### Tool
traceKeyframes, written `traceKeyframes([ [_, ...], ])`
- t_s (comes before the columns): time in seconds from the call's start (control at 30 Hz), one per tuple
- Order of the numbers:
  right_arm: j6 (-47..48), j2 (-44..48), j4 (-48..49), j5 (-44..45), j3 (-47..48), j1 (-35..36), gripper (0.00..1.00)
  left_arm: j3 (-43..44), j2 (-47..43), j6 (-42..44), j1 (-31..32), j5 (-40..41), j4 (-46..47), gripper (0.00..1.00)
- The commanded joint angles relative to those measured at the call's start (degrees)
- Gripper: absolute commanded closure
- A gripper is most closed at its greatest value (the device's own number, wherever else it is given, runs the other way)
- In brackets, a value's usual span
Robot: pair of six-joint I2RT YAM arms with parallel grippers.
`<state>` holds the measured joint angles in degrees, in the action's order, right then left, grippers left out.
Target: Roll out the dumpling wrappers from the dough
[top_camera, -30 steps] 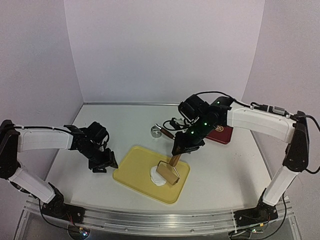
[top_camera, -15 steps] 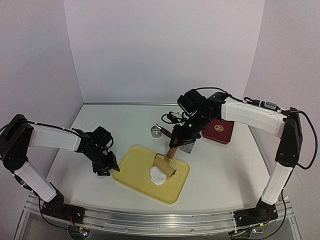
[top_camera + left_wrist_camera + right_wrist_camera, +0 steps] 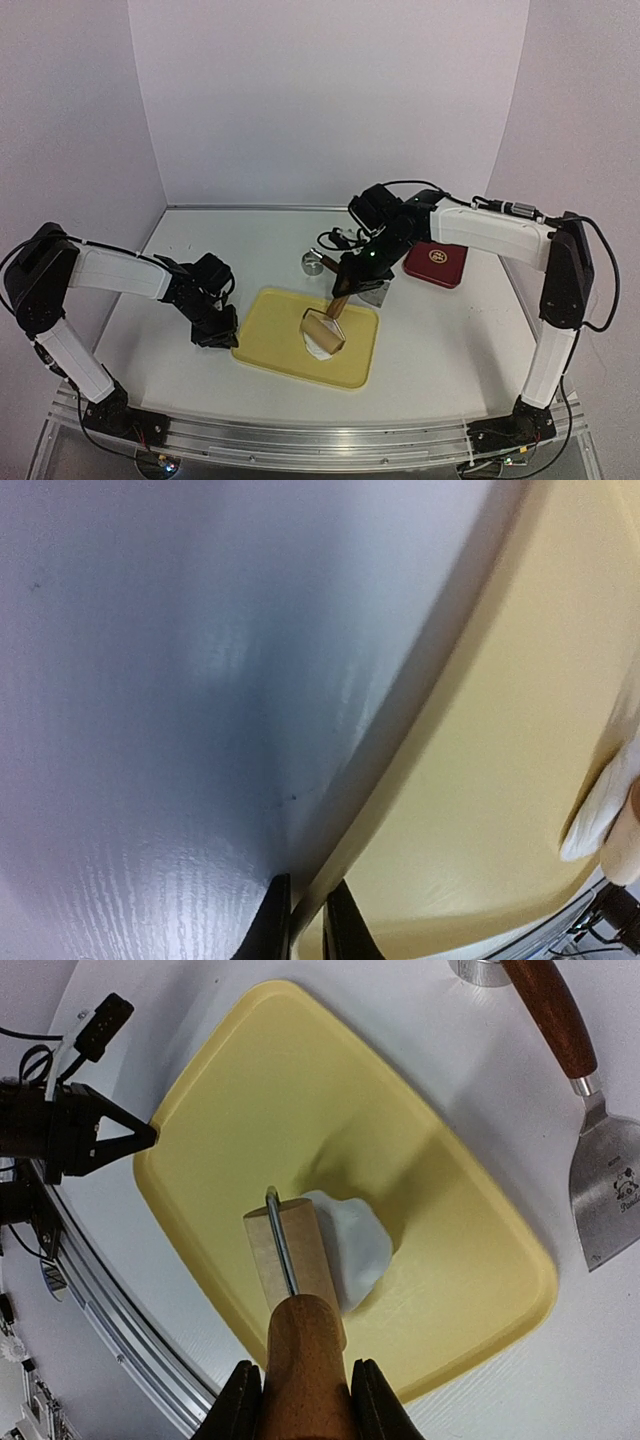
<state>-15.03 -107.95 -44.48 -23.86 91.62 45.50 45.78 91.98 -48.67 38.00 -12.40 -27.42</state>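
Observation:
The dough is a soft white lump on the yellow tray. A wooden roller rests on the dough's near side. My right gripper is shut on the roller's brown handle. At the tray's left edge, my left gripper is shut on the rim, which passes between its fingers. No dumpling wrappers are in view.
A steel ring cutter and a wood-handled scraper lie on the table behind the tray. A dark red flat object sits at the back right. White walls enclose the table.
My left gripper stayed at the tray's edge. The right arm drew the roller back over the dough. The tray turned slightly.

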Motion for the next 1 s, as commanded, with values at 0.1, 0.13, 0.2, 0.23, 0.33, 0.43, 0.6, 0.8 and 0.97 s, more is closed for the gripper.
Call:
traceKeyframes([
  [0.1, -0.90, -1.73, -1.81, 5.44, -6.84, 1.40, 1.00, 0.80, 2.07, -2.50, -0.91, 4.17, -2.66, 1.00],
  [0.13, -1.12, -1.38, -1.84, 6.68, -7.41, 1.42, 1.00, 0.80, 2.02, -2.42, -0.94, 4.28, -2.81, 1.00],
  [0.2, -1.45, -0.46, -1.86, 8.23, -7.21, 1.37, 1.00, 0.69, 1.90, -2.03, -0.96, 4.54, -2.90, 1.00],
  [0.23, -1.49, -0.08, -1.86, 8.18, -6.49, 1.36, 1.00, 0.59, 1.72, -1.58, -0.93, 4.56, -2.65, 1.00],
  [0.33, -1.33, 0.75, -1.86, 2.80, -2.82, 1.38, 1.00, 0.50, 0.45, 1.29, -0.91, 4.27, -1.42, 1.00],
  [0.43, -3.31, 2.62, -1.88, -3.30, 1.57, 1.36, 1.00, 1.29, -0.98, 5.33, -0.71, 5.47, -2.49, 1.00],
  [0.6, -8.33, 7.19, -2.07, -4.81, 4.97, 1.30, 1.00, 2.95, -1.89, 12.53, -0.20, 7.73, -6.03, 1.00],
  [0.8, -14.19, 9.27, -2.96, 3.06, 2.54, 0.88, 1.00, 2.91, -2.39, 16.96, 1.02, 7.04, -7.51, 1.00],
  [0.97, -18.66, 8.55, -2.57, 7.35, 0.34, 0.80, 1.00, 1.94, -3.26, 15.50, 3.16, 7.03, -8.44, 1.00],
])
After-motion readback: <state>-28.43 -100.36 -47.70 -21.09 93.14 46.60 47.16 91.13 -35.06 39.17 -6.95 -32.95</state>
